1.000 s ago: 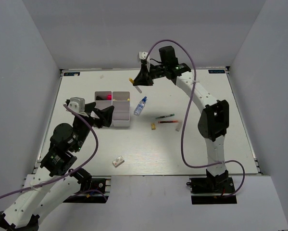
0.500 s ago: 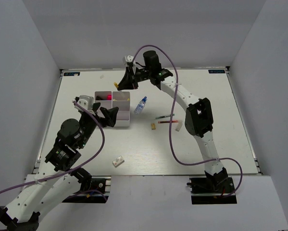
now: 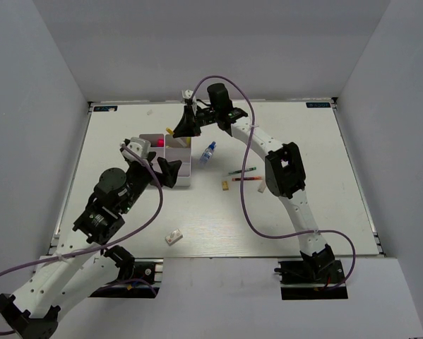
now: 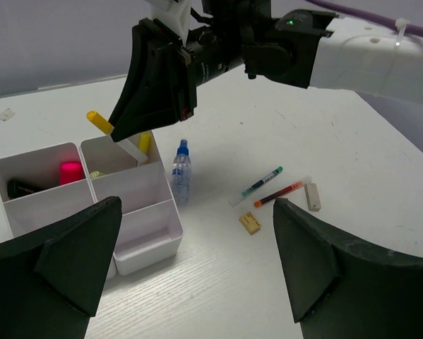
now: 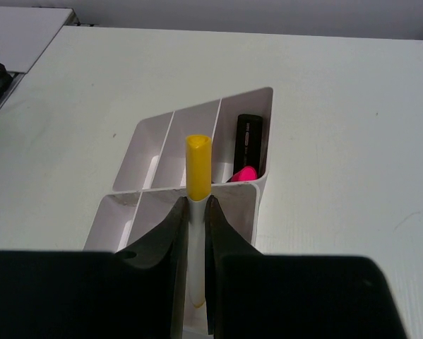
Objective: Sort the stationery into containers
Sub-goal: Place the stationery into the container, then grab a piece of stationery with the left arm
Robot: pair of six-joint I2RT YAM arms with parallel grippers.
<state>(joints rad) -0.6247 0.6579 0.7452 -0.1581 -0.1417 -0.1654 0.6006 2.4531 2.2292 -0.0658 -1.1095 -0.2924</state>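
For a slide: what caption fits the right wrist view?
Right gripper holds a yellow-capped marker over the white box; pink item and black item inside.

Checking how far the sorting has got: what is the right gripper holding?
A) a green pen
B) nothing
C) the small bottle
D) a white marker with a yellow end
D: the right gripper is shut on the yellow-ended marker over the divided box, while the green pen and bottle lie on the table.
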